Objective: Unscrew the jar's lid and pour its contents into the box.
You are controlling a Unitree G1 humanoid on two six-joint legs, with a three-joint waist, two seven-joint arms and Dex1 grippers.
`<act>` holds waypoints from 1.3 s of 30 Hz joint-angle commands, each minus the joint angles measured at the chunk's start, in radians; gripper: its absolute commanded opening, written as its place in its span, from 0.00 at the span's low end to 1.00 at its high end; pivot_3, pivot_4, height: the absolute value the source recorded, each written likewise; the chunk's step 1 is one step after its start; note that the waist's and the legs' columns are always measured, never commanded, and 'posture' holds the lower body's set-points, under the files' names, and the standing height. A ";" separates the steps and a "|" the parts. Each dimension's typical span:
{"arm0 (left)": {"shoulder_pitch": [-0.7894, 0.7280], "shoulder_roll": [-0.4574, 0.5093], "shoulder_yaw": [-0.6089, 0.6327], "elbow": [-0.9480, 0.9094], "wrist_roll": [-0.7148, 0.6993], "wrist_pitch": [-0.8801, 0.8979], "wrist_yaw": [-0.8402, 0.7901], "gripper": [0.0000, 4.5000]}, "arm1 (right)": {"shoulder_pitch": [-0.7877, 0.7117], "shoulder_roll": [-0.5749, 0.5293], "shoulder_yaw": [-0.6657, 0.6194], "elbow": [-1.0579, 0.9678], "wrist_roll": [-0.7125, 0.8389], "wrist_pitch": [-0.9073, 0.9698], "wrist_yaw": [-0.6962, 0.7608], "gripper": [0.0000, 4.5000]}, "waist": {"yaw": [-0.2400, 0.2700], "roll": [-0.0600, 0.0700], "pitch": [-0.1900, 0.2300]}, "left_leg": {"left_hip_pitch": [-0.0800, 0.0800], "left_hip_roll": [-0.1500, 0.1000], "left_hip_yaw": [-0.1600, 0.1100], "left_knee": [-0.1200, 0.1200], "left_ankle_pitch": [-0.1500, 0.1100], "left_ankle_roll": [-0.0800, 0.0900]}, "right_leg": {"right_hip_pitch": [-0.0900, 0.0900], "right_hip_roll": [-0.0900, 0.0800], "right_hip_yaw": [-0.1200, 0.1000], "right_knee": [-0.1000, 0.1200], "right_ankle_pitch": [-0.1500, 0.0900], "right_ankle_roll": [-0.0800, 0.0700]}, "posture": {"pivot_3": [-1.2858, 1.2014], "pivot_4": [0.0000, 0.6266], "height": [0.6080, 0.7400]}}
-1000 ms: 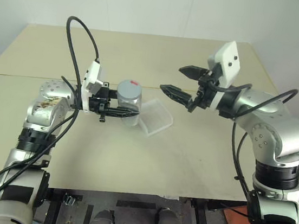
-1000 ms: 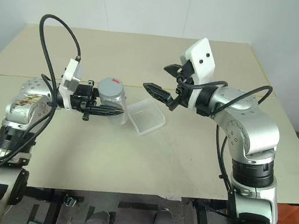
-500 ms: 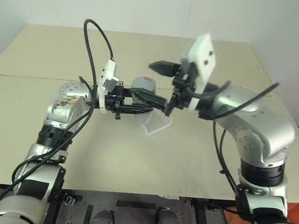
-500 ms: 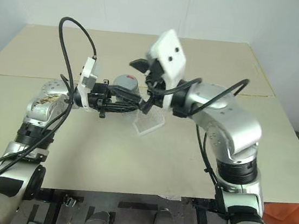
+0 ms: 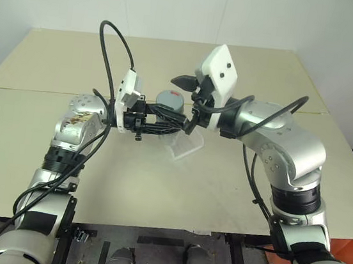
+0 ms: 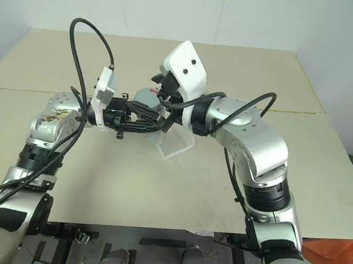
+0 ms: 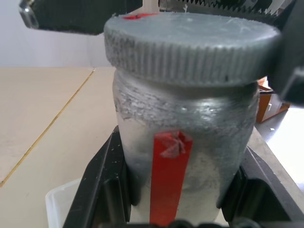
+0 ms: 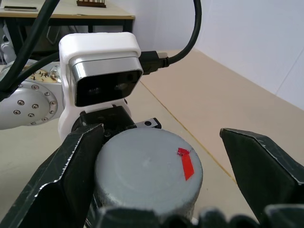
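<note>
- Closure of the right gripper [image 8: 156, 166] on the lid [image 8: 147, 171] is judged to be the step in hand. Its fingers should be seated squarely on the ribbed rim before any twist is applied.
- The jar [image 7: 183, 147] should be kept upright and firmly clamped, so that it cannot turn with the lid.
- The jar is held around its body by the left gripper [image 5: 164, 125], above the box [image 5: 184, 147] on the table [image 5: 261, 71].
- The right gripper's fingers stand wide apart, one on each side of the lid, which is still screwed on.
</note>
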 commanded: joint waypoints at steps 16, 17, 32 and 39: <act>0.028 0.077 0.038 -0.075 -0.036 0.011 -0.014 0.43 | 0.050 -0.104 -0.103 -0.070 0.046 -0.037 0.071 0.99 | 0.001 0.000 0.000 | 0.000 0.000 0.000 0.000 0.000 0.000 | 0.000 0.000 0.000 0.000 0.000 0.000 | 0.52 0.24 1.00; 0.030 0.078 0.038 -0.078 -0.037 0.012 -0.013 0.43 | 0.052 -0.106 -0.106 -0.070 0.047 -0.037 0.071 0.99 | 0.001 0.000 0.000 | 0.000 0.000 0.000 0.000 0.000 0.000 | 0.000 0.000 0.000 0.000 0.000 0.000 | 0.52 0.24 1.00; 0.033 0.079 0.035 -0.094 -0.041 0.028 -0.022 0.43 | 0.062 -0.145 -0.131 -0.044 0.033 -0.035 0.076 0.99 | 0.001 0.000 0.000 | 0.000 0.000 0.000 0.000 0.000 0.000 | 0.000 0.000 0.000 0.000 0.000 0.000 | 0.52 0.24 1.00; 0.026 0.067 0.032 -0.068 -0.029 0.019 -0.011 0.43 | 0.098 -0.195 -0.162 -0.115 0.101 -0.001 0.134 0.99 | 0.002 0.000 0.000 | 0.000 0.000 0.000 0.000 0.000 0.000 | 0.000 0.000 0.000 0.000 0.000 0.000 | 0.52 0.24 1.00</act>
